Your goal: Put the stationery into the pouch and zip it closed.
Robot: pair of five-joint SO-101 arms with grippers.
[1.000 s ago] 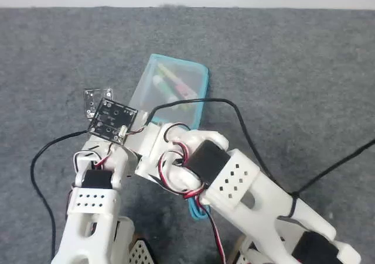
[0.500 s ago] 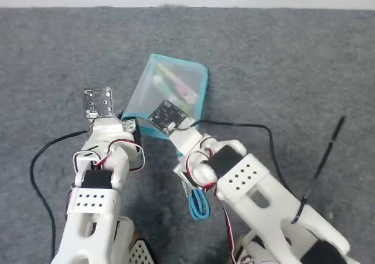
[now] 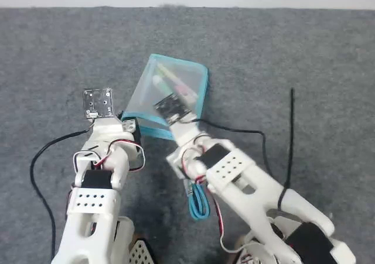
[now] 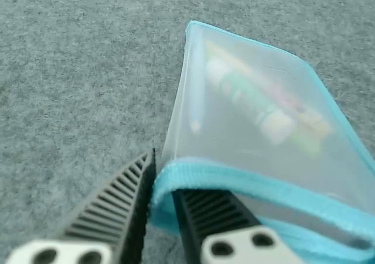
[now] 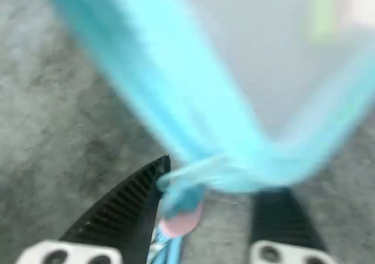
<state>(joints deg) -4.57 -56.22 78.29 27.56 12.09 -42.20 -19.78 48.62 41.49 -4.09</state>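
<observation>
A translucent pouch with a teal zip band lies on the grey mat, with markers showing through its side. My left gripper is shut on the near corner of the teal band; from above it sits at the pouch's near left corner. My right gripper is open at the pouch's near edge. The teal band runs between its fingers, and a small pink piece hangs beside one finger. In the high view the right wrist covers that gripper.
A blue cord loop lies on the mat under the right arm. Black cables trail to the right of it. Grey mat stretches open beyond and to the right of the pouch.
The right arm swung away from the left arm toward the right, then its wrist came over the pouch's near edge. The left arm and the pouch stayed put.
</observation>
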